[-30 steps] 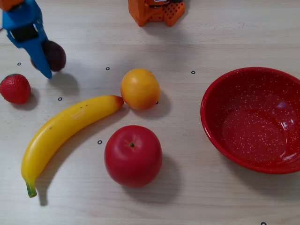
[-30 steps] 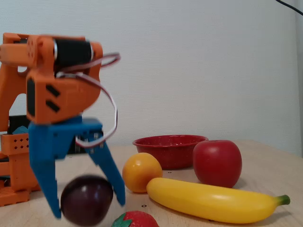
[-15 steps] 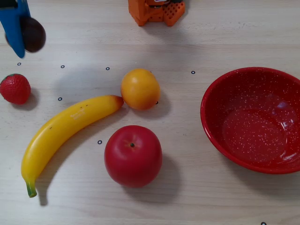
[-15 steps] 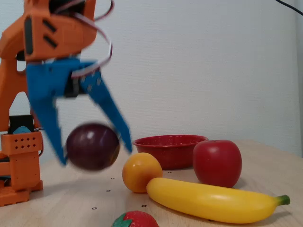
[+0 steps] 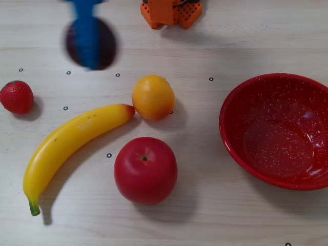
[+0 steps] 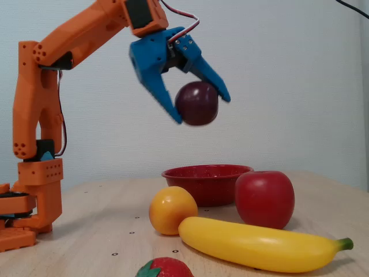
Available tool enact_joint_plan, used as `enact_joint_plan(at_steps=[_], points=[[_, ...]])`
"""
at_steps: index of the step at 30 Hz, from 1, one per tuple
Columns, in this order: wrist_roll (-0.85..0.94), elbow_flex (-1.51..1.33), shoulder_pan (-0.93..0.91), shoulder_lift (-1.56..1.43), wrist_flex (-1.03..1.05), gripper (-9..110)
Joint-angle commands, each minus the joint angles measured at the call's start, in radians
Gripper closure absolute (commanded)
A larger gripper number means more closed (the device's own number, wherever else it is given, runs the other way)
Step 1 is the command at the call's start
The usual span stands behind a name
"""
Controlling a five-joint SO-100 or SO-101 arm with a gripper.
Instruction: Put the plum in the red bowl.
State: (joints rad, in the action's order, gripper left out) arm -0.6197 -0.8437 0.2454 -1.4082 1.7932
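Blur smears the gripper (image 5: 91, 48) and the plum (image 5: 105, 43) in a fixed view from above, and the arm's base is cut off at the top edge. In a fixed view from the side, the gripper (image 6: 203, 111) is clamped on the plum (image 6: 198, 103), high above the table (image 6: 104, 219). The red bowl (image 5: 241, 97) sits empty at the right, with its right rim cropped. The strawberry (image 6: 164, 268) is cut off below.

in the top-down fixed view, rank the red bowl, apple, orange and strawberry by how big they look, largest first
1. red bowl, clearly the widest, though cut off at the right edge
2. apple
3. orange
4. strawberry, the smallest

All four rest on the table, so nearness to the camera hardly affects this order.
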Motion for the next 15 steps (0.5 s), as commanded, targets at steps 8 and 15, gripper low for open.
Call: enact_joint_plan(at_steps=[8,15], points=[[0.334,0.144,-0.488,-0.121,0.152,101],[0.419,0.230,-0.681,0.060,0.078,101]])
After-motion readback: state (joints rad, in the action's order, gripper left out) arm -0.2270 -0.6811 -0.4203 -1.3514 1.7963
